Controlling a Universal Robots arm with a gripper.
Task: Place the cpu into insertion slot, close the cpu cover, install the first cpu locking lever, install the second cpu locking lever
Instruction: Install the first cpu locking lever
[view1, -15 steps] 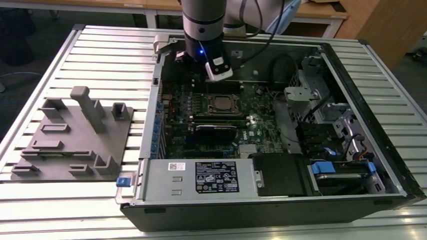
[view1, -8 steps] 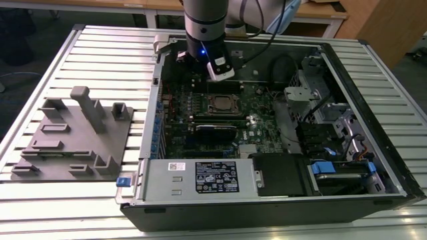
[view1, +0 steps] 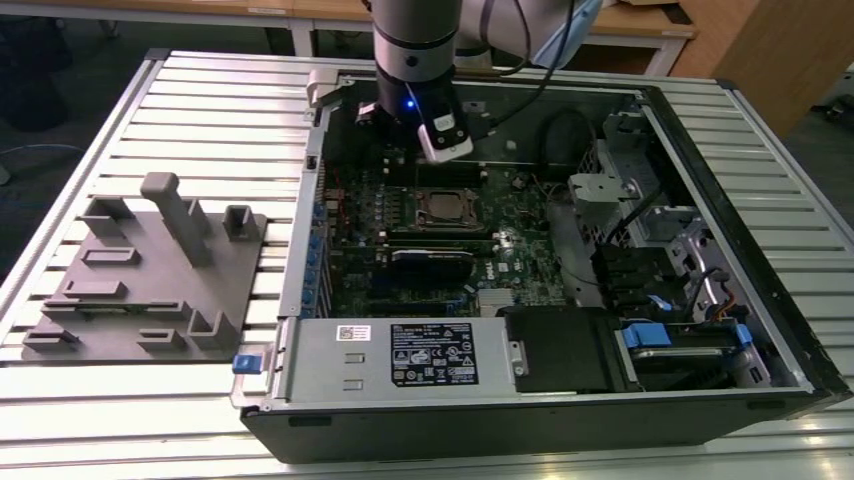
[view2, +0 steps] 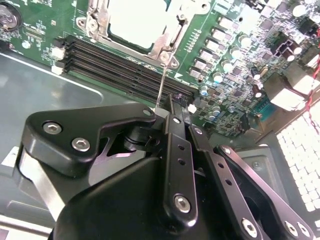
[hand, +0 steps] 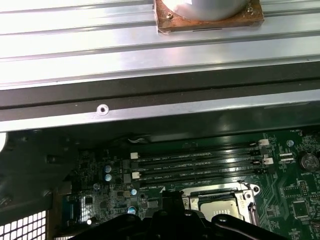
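An open computer case (view1: 747, 150) lies on a slatted table (view1: 200, 110), a grey fixture (view1: 147, 280) at the exterior view's left. Near its far wall the gripper (view2: 172, 106), fingers drawn together, meets a thin locking lever (view2: 163, 80) past 4 memory slots (view2: 115, 65); grip unclear. The cpu (view2: 132, 20) sits in the insertion slot (view1: 422, 212), cpu cover (view2: 96, 25) closed

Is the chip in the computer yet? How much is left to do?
Yes, it seems: the cpu sits in place, with the cpu cover lying flat around it. In hand: the end effector is at the tip of a thin locking lever that sticks up beside the cover, not latched. Left: at least that lever's latching.
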